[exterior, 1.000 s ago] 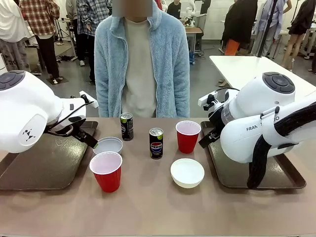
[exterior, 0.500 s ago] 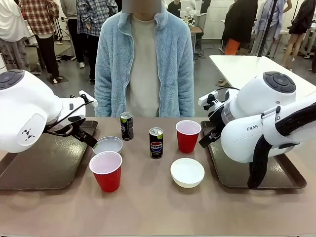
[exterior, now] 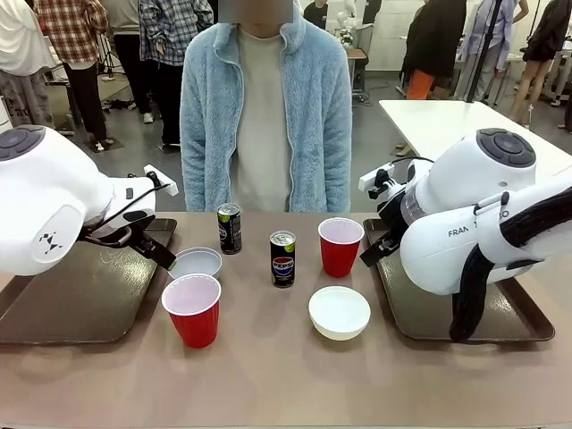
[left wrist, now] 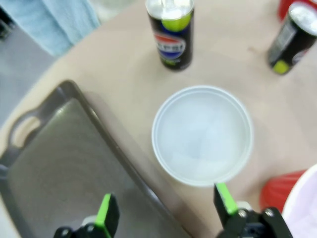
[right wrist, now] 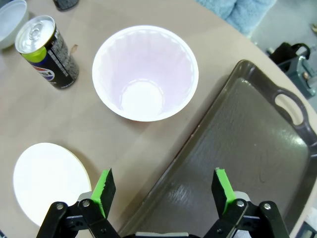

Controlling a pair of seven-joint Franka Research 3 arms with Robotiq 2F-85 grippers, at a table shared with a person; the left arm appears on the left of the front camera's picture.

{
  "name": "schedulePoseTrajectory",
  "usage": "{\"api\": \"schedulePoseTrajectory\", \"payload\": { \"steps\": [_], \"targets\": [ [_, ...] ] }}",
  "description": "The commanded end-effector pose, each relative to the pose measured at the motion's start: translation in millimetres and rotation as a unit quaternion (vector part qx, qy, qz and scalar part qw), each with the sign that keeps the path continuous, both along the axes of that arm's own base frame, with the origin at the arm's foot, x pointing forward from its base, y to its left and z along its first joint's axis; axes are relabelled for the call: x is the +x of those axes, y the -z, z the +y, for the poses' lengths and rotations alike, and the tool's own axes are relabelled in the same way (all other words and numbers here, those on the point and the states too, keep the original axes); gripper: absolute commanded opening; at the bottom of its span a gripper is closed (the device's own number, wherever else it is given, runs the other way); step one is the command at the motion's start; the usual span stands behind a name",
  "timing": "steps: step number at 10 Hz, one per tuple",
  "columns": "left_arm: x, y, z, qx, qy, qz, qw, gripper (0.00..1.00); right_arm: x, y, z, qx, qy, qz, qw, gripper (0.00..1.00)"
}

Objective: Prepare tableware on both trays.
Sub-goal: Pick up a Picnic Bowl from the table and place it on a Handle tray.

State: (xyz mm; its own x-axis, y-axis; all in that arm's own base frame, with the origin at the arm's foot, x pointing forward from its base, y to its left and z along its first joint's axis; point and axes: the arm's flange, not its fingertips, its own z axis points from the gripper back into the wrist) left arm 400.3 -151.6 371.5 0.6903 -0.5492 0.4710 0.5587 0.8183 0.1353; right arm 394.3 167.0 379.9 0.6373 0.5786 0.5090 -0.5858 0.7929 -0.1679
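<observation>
The left tray (exterior: 63, 304) lies bare at the left end of the table (exterior: 268, 375), with none of the tableware on it yet. The left pincer (left wrist: 166, 206) hangs wide and empty across that tray's inner rim. One green pad is over the tray floor and the other is past the rim, at the near edge of the left bowl (left wrist: 200, 134). The near red cup (exterior: 192, 308) stands close by.

If the pincer drops straight down, a finger could land on the raised rim and jolt the tray. The outer finger could shove the bowl or clip the cup, which looks light enough to topple. The left wrist view is blurred, so I cannot tell exactly how high the pincer sits.

The two Pepsi cans (exterior: 282, 259) stand upright mid-table, apart from each other. Both are tall and narrow, so a dragged bowl or a passing arm could knock one over and send it rolling.

The far red cup (right wrist: 146, 72) stands upright just off the edge of the right tray (right wrist: 237, 148). The right bowl (exterior: 339, 312) sits nearer the robot. The right pincer (right wrist: 163, 191) is also spread wide and holds nothing. It hangs above that tray's edge with the cup ahead of it.

The cup's thin wall would likely buckle under a hard squeeze. An off-centre approach could slide it toward the nearer Pepsi can. Anything carried across must also clear the tray's raised rim, or it may catch there and tip.
</observation>
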Motion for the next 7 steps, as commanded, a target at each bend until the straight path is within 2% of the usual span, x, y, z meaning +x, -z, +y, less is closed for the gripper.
{"api": "schedulePoseTrajectory", "payload": {
  "steps": [1,3,4,6,7],
  "targets": [
    [-44,-38,4,0.03,0.012,0.035,0.999,1.0,-52,-41,0,-0.031,0.021,-0.008,0.999,1.0],
    [-64,-83,7,0.036,0.006,0.045,0.998,1.0,-92,-75,-2,-0.038,0.05,-0.019,0.998,1.0],
    [-81,-94,9,0.031,0.001,0.059,0.998,1.0,-110,-77,-9,-0.046,0.059,0.003,0.997,1.0],
    [-103,-100,18,0.023,-0.006,0.131,0.991,1.0,-140,-56,-27,-0.057,0.091,0.101,0.989,1.0],
    [-113,-99,23,0.019,-0.016,0.136,0.99,1.0,-154,-41,-35,-0.076,0.111,0.143,0.981,1.0]
  ]
}}
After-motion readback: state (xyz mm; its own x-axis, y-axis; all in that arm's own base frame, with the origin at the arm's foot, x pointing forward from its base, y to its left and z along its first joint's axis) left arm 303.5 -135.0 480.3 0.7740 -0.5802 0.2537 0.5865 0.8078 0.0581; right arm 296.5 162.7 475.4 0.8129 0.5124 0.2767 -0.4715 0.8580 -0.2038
